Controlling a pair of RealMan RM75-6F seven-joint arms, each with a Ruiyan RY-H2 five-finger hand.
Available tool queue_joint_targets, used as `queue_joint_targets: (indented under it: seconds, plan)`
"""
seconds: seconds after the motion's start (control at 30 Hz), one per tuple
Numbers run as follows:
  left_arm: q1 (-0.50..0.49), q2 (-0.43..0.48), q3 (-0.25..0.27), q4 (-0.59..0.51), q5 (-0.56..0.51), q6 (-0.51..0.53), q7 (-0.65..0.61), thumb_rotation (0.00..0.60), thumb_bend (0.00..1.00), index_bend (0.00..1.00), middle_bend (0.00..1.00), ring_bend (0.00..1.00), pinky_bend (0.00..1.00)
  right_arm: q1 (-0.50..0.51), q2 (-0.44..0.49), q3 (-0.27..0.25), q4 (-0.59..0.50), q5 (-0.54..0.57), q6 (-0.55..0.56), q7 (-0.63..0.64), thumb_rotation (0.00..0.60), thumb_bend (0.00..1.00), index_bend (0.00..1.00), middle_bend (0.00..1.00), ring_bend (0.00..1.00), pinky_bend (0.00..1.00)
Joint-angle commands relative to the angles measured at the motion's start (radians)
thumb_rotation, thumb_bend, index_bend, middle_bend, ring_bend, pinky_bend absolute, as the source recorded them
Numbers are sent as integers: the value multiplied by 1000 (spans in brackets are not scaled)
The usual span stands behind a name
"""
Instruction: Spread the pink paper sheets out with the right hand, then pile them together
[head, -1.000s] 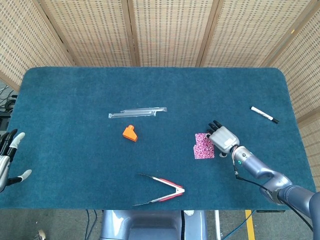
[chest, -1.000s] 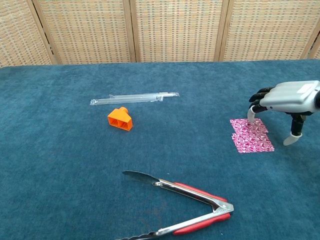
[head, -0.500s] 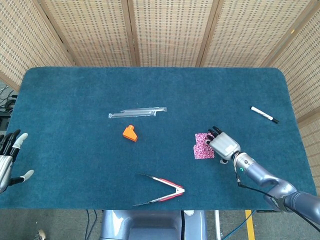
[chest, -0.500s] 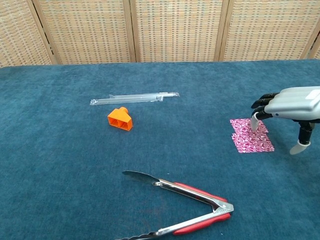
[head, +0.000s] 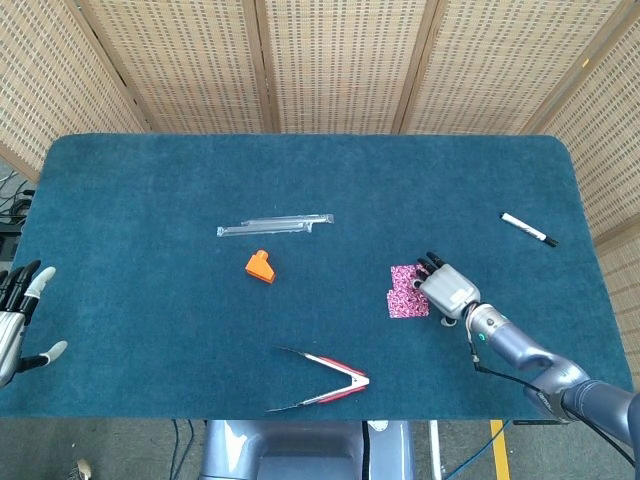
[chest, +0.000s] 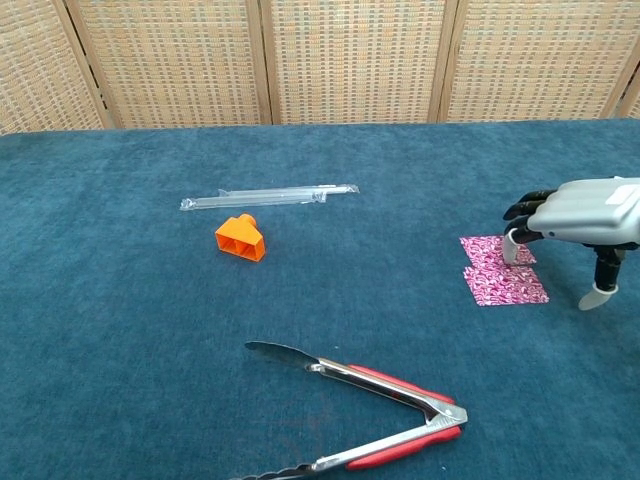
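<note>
Nearest you, red-handled tongs (chest: 370, 415) lay untouched while your right hand (chest: 580, 215) stood over the pink paper sheets (chest: 502, 270) at the table's right side, fingers apart and one fingertip (chest: 512, 248) seemingly pressing the far sheet, nothing gripped. The sheets had barely fanned, two overlapping and slightly offset, so most of the spreading and all of the piling appeared left to do. Your left hand (head: 18, 320) waited spread and empty at the left edge.
</note>
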Motion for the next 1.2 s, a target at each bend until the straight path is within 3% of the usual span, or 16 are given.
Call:
queue_joint_targets:
  seconds: [0.03, 0.37, 0.8, 1.2]
  plan:
    - [1, 1, 1, 0, -1, -1, -1, 600, 16, 0, 0, 0, 0, 6, -9, 3, 17, -2, -1, 6, 600, 105, 253, 200, 0, 0]
    - [6, 3, 1, 6, -6, 3, -11, 600, 16, 0, 0, 0, 0, 25, -19, 17, 44, -4, -2, 12, 600, 105, 253, 200, 0, 0]
    - [-3, -4, 1, 17, 5, -7, -26, 600, 16, 0, 0, 0, 0, -13, 83, -3, -151, 4, 40, -35, 600, 105, 252, 200, 0, 0]
    - [1, 1, 5, 13, 13, -1, -27, 600, 16, 0, 0, 0, 0, -37, 86, -32, -215, -18, 59, -78, 600, 105, 253, 201, 0, 0]
